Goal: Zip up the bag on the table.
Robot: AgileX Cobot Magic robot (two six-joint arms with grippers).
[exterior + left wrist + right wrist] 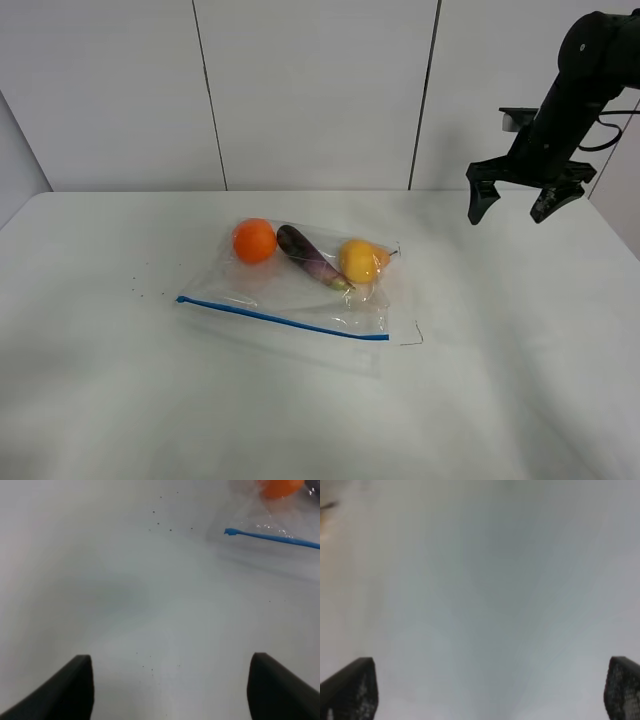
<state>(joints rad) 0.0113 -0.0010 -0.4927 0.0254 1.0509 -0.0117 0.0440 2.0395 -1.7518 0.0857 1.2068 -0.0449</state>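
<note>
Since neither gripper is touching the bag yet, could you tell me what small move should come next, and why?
Probably bring the right gripper, open and raised at the far right, farther right, away from the thin blue zipper strip on the clear crinkly plastic bag. Nothing holds the bag, which lies flat on the white table.

Bag (300, 290) flat on table (520, 380), near centre, slightly left of middle.
Inside bag, along far edge: round fruit (254, 240) at left, long vegetable (310, 257) in the middle lying at a slant, second round fruit (360, 261) at right, touching the vegetable's near end. Zipper strip (283, 319) along bag's near edge, running left to right. Right gripper (512, 208) raised above table's far right part, well apart from bag, to its right and behind. Small specks (140, 290) on table left of bag.
</note>
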